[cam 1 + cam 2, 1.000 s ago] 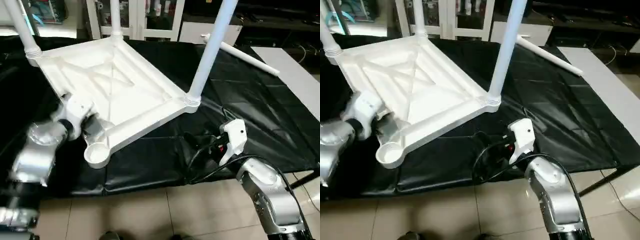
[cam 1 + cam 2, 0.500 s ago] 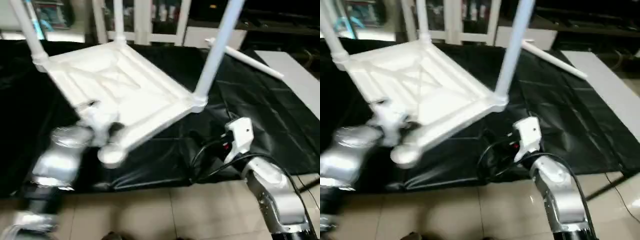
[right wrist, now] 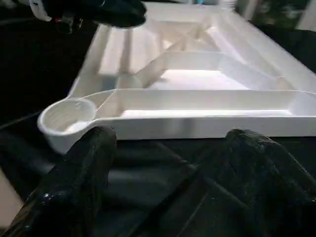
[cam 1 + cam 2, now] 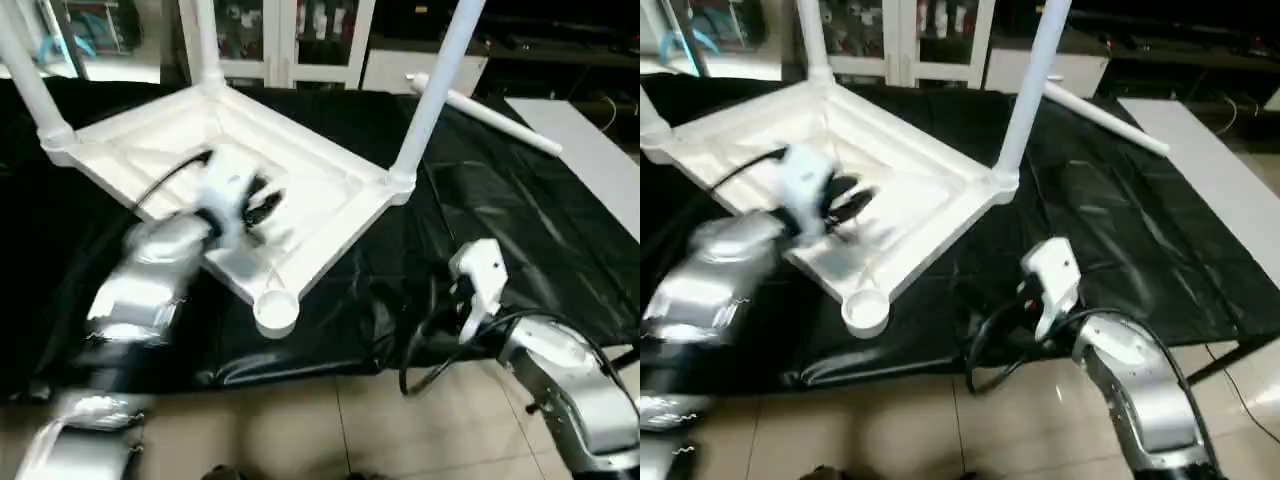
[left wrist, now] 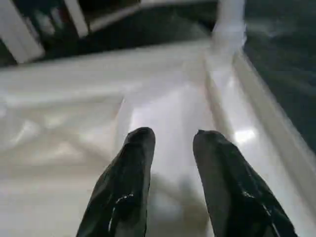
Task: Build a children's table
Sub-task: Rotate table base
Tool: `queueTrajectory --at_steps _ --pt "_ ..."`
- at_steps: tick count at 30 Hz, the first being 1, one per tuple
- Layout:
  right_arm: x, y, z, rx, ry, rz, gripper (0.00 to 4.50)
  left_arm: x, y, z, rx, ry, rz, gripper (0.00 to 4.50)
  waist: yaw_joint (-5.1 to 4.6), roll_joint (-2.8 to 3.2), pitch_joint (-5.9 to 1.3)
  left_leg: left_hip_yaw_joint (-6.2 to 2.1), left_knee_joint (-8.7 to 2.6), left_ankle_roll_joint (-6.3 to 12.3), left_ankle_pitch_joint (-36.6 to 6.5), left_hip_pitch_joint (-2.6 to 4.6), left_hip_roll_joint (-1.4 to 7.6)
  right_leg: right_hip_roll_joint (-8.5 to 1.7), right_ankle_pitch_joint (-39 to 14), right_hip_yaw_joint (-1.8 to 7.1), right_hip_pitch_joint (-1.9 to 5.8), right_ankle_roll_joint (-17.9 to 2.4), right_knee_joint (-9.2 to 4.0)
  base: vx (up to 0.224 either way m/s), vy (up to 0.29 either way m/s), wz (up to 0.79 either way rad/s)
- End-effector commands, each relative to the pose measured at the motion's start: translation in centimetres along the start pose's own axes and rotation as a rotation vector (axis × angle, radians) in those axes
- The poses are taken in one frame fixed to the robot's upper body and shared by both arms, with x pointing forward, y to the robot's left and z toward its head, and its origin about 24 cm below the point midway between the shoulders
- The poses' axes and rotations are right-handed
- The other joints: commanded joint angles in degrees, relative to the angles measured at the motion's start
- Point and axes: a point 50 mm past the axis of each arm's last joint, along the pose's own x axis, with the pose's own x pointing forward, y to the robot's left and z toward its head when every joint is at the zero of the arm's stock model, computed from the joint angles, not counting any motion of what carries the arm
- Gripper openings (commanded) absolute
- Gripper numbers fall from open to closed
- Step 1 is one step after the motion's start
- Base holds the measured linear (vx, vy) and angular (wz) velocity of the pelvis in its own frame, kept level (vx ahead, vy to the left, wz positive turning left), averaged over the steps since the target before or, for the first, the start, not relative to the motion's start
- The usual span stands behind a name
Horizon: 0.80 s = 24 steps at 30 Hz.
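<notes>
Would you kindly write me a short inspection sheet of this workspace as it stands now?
Surface: black sheet over the work area, wrinkled, on a table that stands on a tiled floor.
Job's things: tabletop lies underside up; three legs stand in corner sockets; the near corner socket has none; a fourth leg lies loose on the sheet beyond.
Clutter: nothing seen.
Hands: left hand part open over the ribbed underside, holding nothing; right hand open wide, low near the empty socket, holding nothing.
Cables: black cable loops at the right wrist; another runs along the left arm.
Surroundings: white shelving behind.
</notes>
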Motion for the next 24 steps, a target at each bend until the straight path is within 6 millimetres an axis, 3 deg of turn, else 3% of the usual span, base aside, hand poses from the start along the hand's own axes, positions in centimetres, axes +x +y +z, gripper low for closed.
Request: queueTrajectory --at_steps 1,3,4,5,6,8,9,10,14,16,19,20,22,24 --pt "-0.2 -0.1 0.3 -0.01 0.002 0.016 3.86 -0.7 -0.5 0.0 0.054 0.044 -0.097 1.67 0.26 0.88 -3.52 -0.4 -3.92 1.67 -11.78 1.82 1.26 -1.7 -9.38 1.45 2.08 -10.92 -2.52 0.0 0.0 0.0" --pt "-0.4 -0.6 0.4 -0.023 0.012 0.0 3.86 -2.9 0.1 -1.6 0.126 0.186 -0.174 1.67 0.14 0.82 -3.2 -0.52 -4.38 1.06 -13.4 1.46 1.22 -1.65 -12.62 1.5 2.17 -9.91 -2.53 0.0 0.0 0.0" --pt "-0.6 -1.2 0.5 -0.028 0.016 -0.028 3.86 -5.2 0.6 -3.1 0.168 0.344 -0.229 1.67 -0.01 0.78 -3.02 -0.62 -4.47 0.36 -14.77 1.71 1.26 -1.71 -14.44 1.52 1.92 -9.3 -2.69 0.0 0.0 0.0" --pt "-0.6 -1.2 0.5 -0.028 0.016 -0.028 3.86 -5.2 0.6 -3.1 0.168 0.344 -0.229 1.67 -0.32 0.8 -3.06 -0.72 -4.58 0.08 -14.85 1.47 1.24 -1.7 -14.7 1.53 2.13 -9.05 -2.47 0.0 0.0 0.0" --pt "-0.8 -1.6 0.5 -0.032 0.021 -0.047 3.86 -6.8 1.1 -4.0 0.203 0.469 -0.244 1.67 -0.54 0.96 -2.82 -0.61 -4.62 -0.73 -16.87 2.09 1.28 -1.58 -16.87 1.61 1.48 -8.51 -2.91 0.0 0.0 0.0" --pt "-0.7 -1.7 0.4 -0.028 0.027 -0.065 3.86 -6.9 1.0 -4.2 0.186 0.487 -0.242 1.67 -0.66 1.15 -2.5 -0.61 -4.87 -1.41 -18.29 2.0 1.25 -1.48 -17.99 1.7 1.32 -8.68 -3.0 0.0 0.0 0.0" --pt "-0.7 -1.8 0.4 -0.026 0.028 -0.069 3.86 -6.8 1.0 -4.3 0.179 0.485 -0.241 1.67 -0.43 1.25 -2.51 -0.46 -4.76 -1.68 -19.17 2.57 1.32 -1.47 -18.25 1.73 0.88 -8.79 -3.23 0.0 0.0 0.0" --pt "-0.6 -1.8 0.4 -0.029 0.028 -0.075 3.86 -6.5 0.5 -4.4 0.169 0.483 -0.261 1.67 -0.24 1.22 -2.46 -0.33 -4.66 -1.97 -20.31 2.87 1.32 -1.47 -18.29 1.82 0.62 -9.13 -3.33 0.0 0.0 0.0" --pt "-0.4 -2.0 0.2 -0.034 0.029 -0.107 3.86 -5.7 -1.3 -4.7 0.149 0.483 -0.342 1.67 0.25 1.22 -2.67 -0.67 -4.94 -2.81 -19.37 2.0 1.25 -1.76 -17.62 1.76 1.39 -8.56 -3.0 0.0 0.0 0.0" --pt "-0.2 -2.3 0.3 -0.032 0.02 -0.14 3.86 -4.2 -3.0 -4.4 0.133 0.43 -0.399 1.67 0.31 1.23 -2.78 -0.62 -4.84 -2.83 -18.4 1.91 1.14 -1.84 -16.69 1.79 1.52 -8.54 -2.96 0.0 0.0 0.0" --pt "-0.1 -2.2 0.4 -0.028 0.012 -0.145 3.86 -1.4 -4.7 -3.4 0.08 0.297 -0.4 1.67 0.54 0.9 -2.91 -0.44 -4.52 -2.16 -17.13 1.67 1.08 -1.9 -15.32 1.88 1.73 -8.94 -3.01 0.0 0.0 0.0" --pt "-0.1 -2.1 0.4 -0.028 0.013 -0.143 3.86 -0.7 -5.0 -3.2 0.052 0.275 -0.394 1.67 0.84 0.84 -3.05 -0.27 -4.35 -1.8 -16.48 1.86 1.04 -1.86 -15.17 1.89 1.66 -8.7 -3.08 0.0 0.0 0.0" --pt "-0.1 -2.1 0.4 -0.029 0.011 -0.146 3.86 0.4 -5.5 -3.3 0.067 0.271 -0.395 1.67 0.91 0.81 -3.03 -0.45 -4.38 -1.3 -14.84 1.26 0.93 -1.9 -14.37 1.78 2.1 -8.55 -2.95 0.0 0.0 0.0" --pt "-0.1 -2.1 0.4 -0.029 0.01 -0.148 3.86 1.2 -5.6 -3.4 0.078 0.263 -0.384 1.67 0.81 0.65 -3.23 -0.47 -4.19 -0.91 -14.26 1.31 0.87 -1.78 -13.72 1.72 2.16 -7.97 -2.93 0.0 0.0 0.0"
